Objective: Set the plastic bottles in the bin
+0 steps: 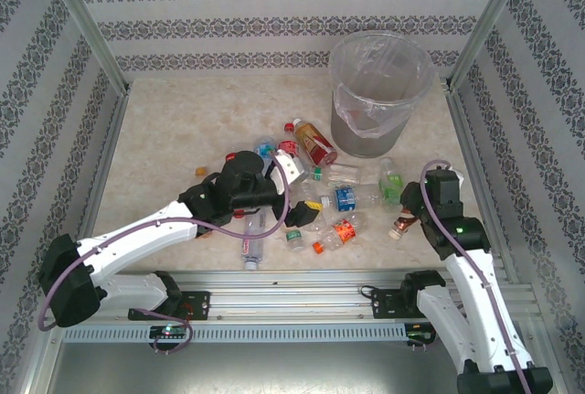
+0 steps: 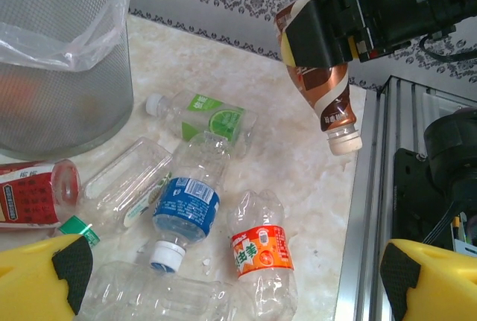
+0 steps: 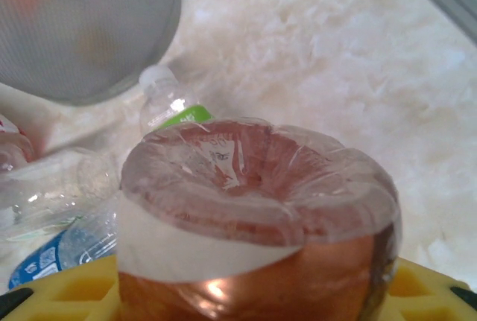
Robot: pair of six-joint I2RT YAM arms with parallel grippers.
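Several plastic bottles (image 1: 320, 207) lie scattered mid-table in front of the bin (image 1: 379, 92), a tall translucent basket with a bag liner. My right gripper (image 1: 413, 216) is shut on a brown-labelled bottle (image 2: 326, 90), which hangs cap down just above the table near the right rail. That bottle's base (image 3: 257, 187) sits between my right gripper's yellow fingers (image 3: 67, 291). My left gripper (image 2: 231, 291) is open over an orange-labelled bottle (image 2: 261, 250) and a blue-labelled one (image 2: 186, 209), holding nothing.
A green-labelled bottle (image 2: 216, 120) and a red-labelled one (image 2: 30, 194) lie near the bin's foot (image 2: 59, 75). An aluminium rail (image 2: 365, 209) borders the table on the right. Patterned walls enclose the table on three sides.
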